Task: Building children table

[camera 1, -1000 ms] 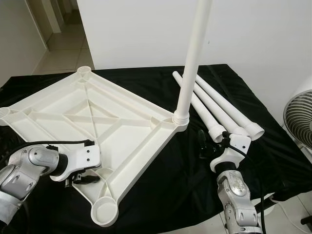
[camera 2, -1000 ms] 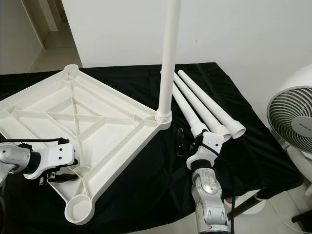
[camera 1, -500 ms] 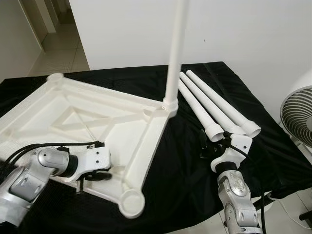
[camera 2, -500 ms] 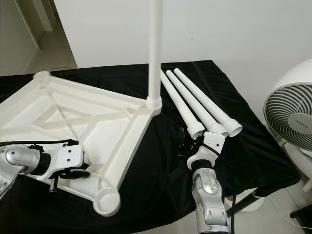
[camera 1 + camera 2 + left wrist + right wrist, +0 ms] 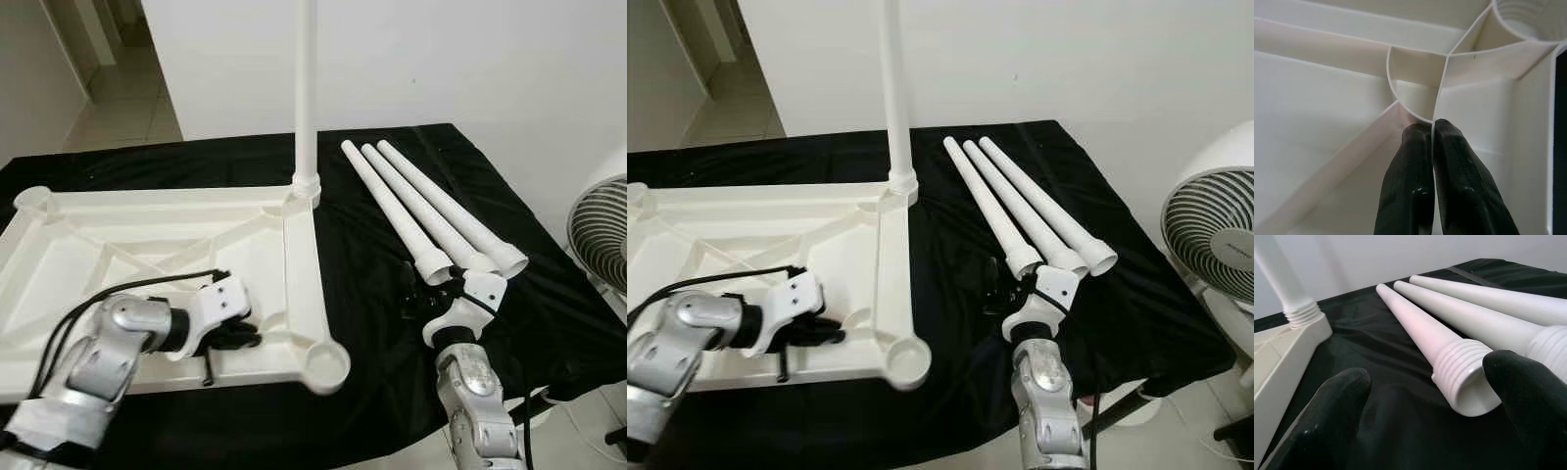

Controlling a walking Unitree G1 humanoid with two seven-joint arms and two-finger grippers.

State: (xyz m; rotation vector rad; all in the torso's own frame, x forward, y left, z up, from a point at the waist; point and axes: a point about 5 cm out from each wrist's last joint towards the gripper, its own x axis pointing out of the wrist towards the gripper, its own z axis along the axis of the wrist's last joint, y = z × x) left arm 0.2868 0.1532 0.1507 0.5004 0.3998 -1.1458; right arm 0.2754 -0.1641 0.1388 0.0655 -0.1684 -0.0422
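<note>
The tabletop (image 5: 147, 235) looks like moulded white plastic, smooth with a faint satin sheen along its ribs; the upright leg (image 5: 305, 98) and the three loose legs (image 5: 421, 211) are the same smooth white plastic, ridged with threads at their wide ends; the cloth (image 5: 372, 294) beneath is matt black fabric, softly creased; the left gripper (image 5: 1432, 161) has glossy black rubbery fingers (image 5: 1410, 176); the right gripper (image 5: 1430, 406) looks matt black; the arms (image 5: 470, 392) are brushed silver metal with white plastic wrist housings.

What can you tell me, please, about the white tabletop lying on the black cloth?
The tabletop is white moulded plastic, lying upside down so its ribs and round corner sockets face up. One leg stands upright in its far right socket. The left gripper is shut on a thin rib near the empty near right socket.
</note>
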